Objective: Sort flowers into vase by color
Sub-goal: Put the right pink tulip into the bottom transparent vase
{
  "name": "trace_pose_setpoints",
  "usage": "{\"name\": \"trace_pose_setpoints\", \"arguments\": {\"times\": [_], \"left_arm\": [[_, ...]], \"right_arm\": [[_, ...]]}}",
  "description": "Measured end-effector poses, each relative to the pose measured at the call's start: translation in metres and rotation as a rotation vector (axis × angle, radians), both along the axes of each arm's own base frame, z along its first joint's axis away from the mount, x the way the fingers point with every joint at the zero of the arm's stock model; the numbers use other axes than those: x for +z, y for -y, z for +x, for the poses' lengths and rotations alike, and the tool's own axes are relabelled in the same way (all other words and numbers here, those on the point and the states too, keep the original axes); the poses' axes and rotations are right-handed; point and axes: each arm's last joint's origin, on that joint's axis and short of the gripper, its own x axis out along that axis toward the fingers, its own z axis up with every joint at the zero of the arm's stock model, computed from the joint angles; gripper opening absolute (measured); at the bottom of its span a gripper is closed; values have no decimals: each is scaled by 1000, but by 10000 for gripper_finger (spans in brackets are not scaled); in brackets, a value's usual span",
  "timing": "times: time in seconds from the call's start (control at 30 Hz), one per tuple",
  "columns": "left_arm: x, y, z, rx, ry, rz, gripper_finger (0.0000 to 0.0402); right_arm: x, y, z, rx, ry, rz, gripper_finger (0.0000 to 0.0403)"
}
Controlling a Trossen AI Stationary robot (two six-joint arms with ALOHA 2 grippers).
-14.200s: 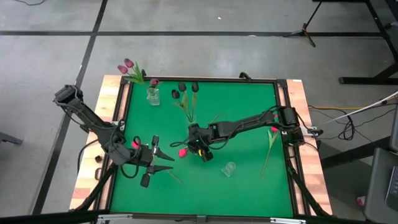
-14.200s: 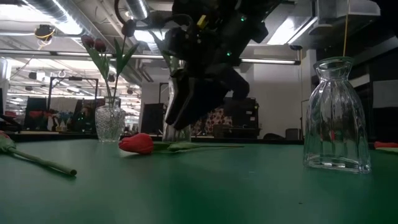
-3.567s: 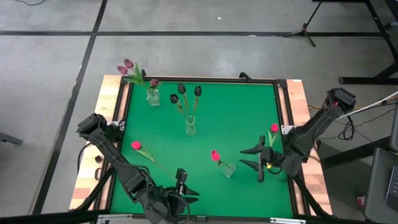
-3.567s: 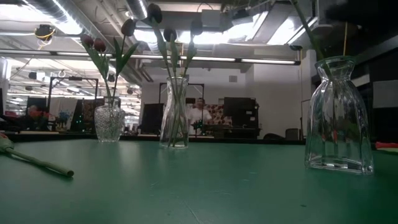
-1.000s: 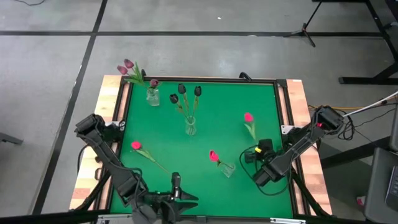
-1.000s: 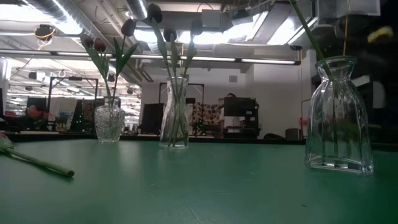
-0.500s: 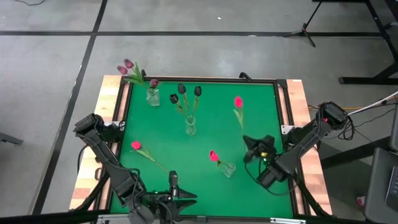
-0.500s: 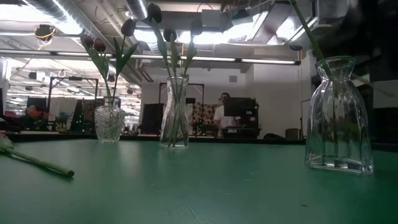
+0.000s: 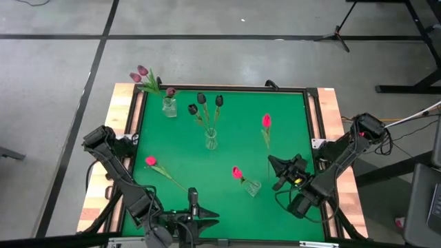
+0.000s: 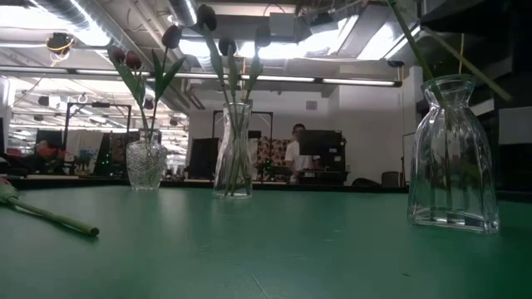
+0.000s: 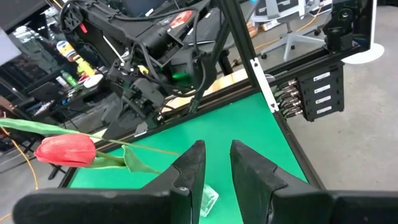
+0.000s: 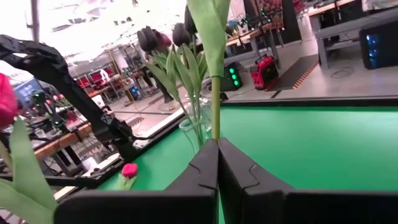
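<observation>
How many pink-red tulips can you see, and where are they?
3. One pink-red tulip is held up by the right gripper, one stands in the clear vase near the table's front, and one lies on the green mat at the left.

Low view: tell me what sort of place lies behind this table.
Probably a robotics lab or workshop: exposed ceiling ducts, strip lights, and a person at a workstation monitor.

Three glass vases (image 9: 211,140); nine tulips: three mauve (image 9: 142,71), three near-black (image 9: 202,98), three pink-red (image 9: 266,120). Two robot arms (image 9: 117,169). One green table (image 9: 234,110). One person (image 10: 294,150) beyond it.
</observation>
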Motion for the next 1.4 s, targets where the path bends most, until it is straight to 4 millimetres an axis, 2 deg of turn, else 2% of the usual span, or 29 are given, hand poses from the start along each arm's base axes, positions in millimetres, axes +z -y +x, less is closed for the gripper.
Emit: {"name": "trace_pose_setpoints", "arguments": {"times": [0.1, 0.2, 0.47, 0.67, 0.73, 0.83, 0.9, 1.0, 1.1, 1.27, 1.4], "left_arm": [[0, 0, 0, 1, 0, 0, 73], [0, 0, 0, 0, 0, 0, 73], [0, -1, 1, 2, 0, 1, 72], [0, -1, 1, 2, -4, 6, 72], [-1, -3, 2, 6, -5, 8, 72], [0, -6, 5, 17, -5, 5, 72], [0, -8, 7, 25, -4, 4, 72], [0, -10, 9, 36, -3, -5, 72], [0, -12, 11, 42, -3, -8, 72], [0, -17, 15, 56, -3, -7, 72], [0, -20, 18, 66, -3, -11, 72]], "right_arm": [[5, -4, 3, 4, -19, -5, 0], [19, -9, 7, 9, -50, -28, 0], [92, -10, 8, 10, -168, -166, 0], [159, -9, -9, 66, -282, -323, 0], [180, -10, -21, 110, -307, -377, 0], [208, 3, -38, 147, -304, -398, 0], [220, 12, -54, 188, -281, -388, 0], [231, 26, -73, 242, -247, -366, 0], [231, 35, -93, 323, -217, -361, 0], [221, 63, -123, 468, -178, -349, 0], [205, 90, -134, 519, -147, -306, 0]]}}
